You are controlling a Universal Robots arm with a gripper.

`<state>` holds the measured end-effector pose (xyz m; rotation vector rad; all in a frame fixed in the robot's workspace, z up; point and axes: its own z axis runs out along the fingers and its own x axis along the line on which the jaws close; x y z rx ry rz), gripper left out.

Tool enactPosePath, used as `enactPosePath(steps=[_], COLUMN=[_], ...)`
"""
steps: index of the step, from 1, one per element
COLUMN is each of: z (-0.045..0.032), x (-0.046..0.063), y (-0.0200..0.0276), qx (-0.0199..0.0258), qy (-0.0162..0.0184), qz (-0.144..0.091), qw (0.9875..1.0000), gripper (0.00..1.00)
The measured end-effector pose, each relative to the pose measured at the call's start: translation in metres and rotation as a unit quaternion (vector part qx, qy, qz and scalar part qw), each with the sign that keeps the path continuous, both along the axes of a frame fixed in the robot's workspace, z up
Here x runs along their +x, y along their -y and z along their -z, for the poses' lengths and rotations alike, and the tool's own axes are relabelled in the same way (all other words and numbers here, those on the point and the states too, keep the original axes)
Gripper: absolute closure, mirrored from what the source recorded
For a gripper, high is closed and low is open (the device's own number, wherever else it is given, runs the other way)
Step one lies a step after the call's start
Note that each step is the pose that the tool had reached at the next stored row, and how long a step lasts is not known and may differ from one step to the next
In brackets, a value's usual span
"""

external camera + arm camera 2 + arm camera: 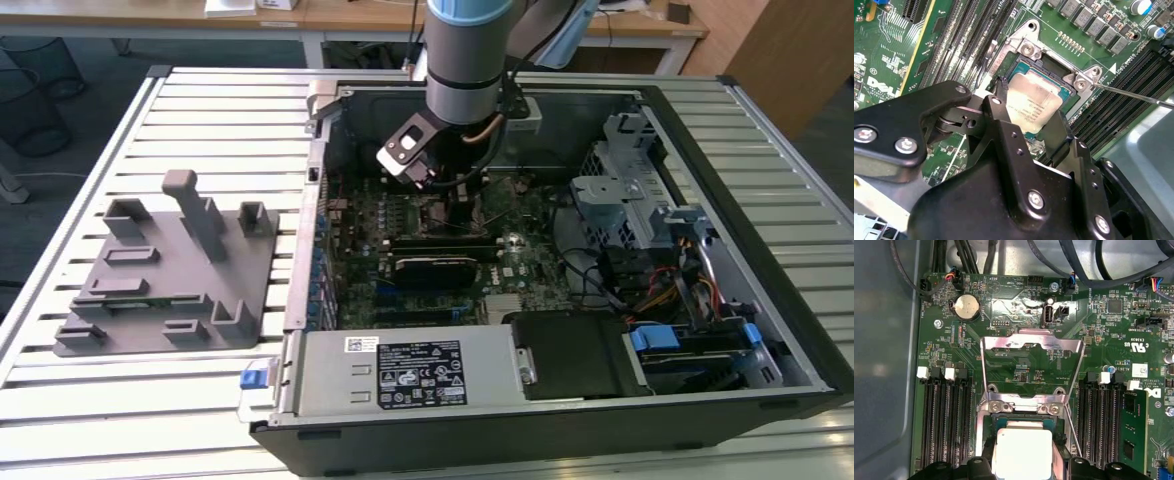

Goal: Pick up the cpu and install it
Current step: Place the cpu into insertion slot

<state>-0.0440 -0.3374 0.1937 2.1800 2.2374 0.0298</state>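
The cpu (1030,102), a flat square chip with a pale silver top, sits low in the square socket (1027,48) on the green motherboard (1019,315). My gripper (1029,115) stands right over it, one black finger (998,102) against each opposite edge, shut on the cpu. In the first wrist view the cpu (1024,452) lies between the two fingers (986,462), below the socket's raised metal load plate (1031,347). In the exterior view the gripper (447,190) reaches down into the open computer case (747,150), and the chip is hidden under the arm.
The socket's thin lever (1134,95) juts out beside the cpu. Black memory slots (946,425) flank the socket on both sides. Cables (1079,270) cross the case wall. A grey plastic tray with posts (160,270) lies outside the case at the exterior view's left.
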Motion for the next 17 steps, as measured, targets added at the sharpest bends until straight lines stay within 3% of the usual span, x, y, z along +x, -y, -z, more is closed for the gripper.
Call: enactPosePath(steps=[3, 4, 17], z=[0.0003, 0.0001, -0.0113], x=[0.000, 0.000, 0.000], y=[-0.0001, 0.0000, -0.0001], qx=[0.0003, 0.0001, 0.0005], qy=[0.0002, 0.0001, 0.0000], qz=[0.000, 0.000, 0.000], qw=[1.0000, 1.0000, 1.0000], gripper=[0.46, 0.40, 0.42])
